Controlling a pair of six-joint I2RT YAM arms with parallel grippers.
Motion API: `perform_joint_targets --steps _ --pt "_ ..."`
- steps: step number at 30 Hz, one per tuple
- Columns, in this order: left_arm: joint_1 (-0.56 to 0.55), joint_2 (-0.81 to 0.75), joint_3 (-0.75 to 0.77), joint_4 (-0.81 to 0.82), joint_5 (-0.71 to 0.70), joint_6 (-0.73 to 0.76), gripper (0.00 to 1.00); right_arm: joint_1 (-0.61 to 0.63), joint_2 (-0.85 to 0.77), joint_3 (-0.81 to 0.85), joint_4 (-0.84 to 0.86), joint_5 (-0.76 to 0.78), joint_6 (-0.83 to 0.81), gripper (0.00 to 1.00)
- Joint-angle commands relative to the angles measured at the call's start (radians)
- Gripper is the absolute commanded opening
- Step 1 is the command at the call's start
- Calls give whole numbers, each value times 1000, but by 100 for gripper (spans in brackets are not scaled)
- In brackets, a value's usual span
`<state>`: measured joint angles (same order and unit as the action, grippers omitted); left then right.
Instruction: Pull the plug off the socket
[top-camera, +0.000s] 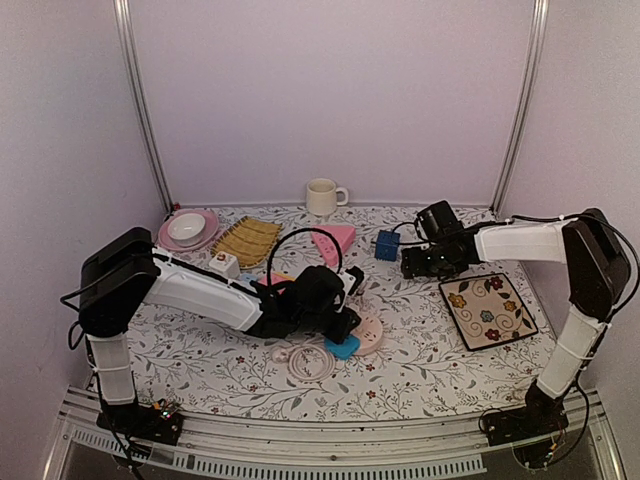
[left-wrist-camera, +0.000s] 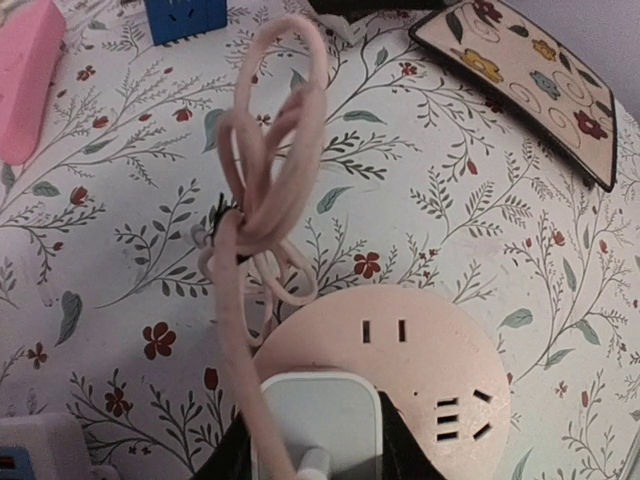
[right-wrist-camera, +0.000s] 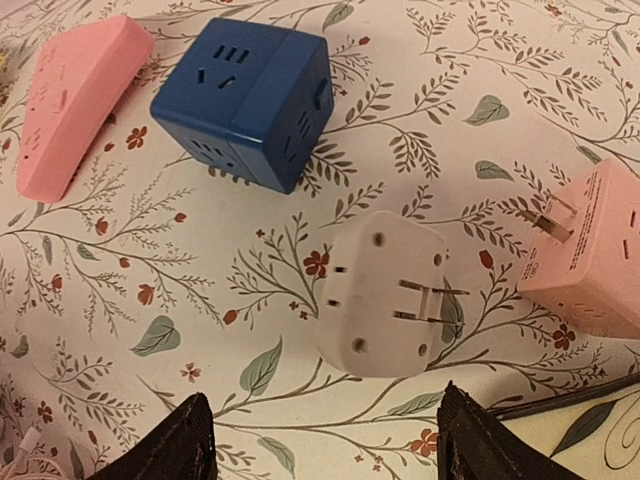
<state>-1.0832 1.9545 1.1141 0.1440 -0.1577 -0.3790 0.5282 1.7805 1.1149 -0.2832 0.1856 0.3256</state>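
A round pink socket (left-wrist-camera: 420, 350) lies flat on the flowered table. A light-blue plug (left-wrist-camera: 320, 420) stands on its near part. My left gripper (left-wrist-camera: 320, 445) is shut on that plug, one dark finger on each side. The socket's pink cord (left-wrist-camera: 265, 190) is bundled beyond it and runs past the plug's left side. In the top view the left gripper (top-camera: 340, 318) sits mid-table over the socket (top-camera: 370, 338). My right gripper (right-wrist-camera: 325, 440) is open with nothing between its fingers. Just beyond them, a white plug (right-wrist-camera: 385, 295) lies prongs-up on the table.
A blue cube socket (right-wrist-camera: 245, 100), a pink wedge-shaped socket (right-wrist-camera: 75, 100) and a pink adapter (right-wrist-camera: 600, 250) lie around the right gripper. A flowered square plate (top-camera: 487, 310) is at right. A mug (top-camera: 322, 197), pink plate (top-camera: 200, 238) and yellow mat (top-camera: 245, 240) stand at the back.
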Motion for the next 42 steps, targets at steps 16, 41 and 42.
perform_joint_targets --steps 16,41,42 --pt "7 -69 3 168 -2 -67 0 61 -365 -451 419 -557 260 91" --pt "-47 -86 -36 348 -61 -36 0 129 -249 -619 848 -706 589 37" --pt "-48 -86 -36 350 -63 -36 0 129 -252 -622 848 -704 592 30"
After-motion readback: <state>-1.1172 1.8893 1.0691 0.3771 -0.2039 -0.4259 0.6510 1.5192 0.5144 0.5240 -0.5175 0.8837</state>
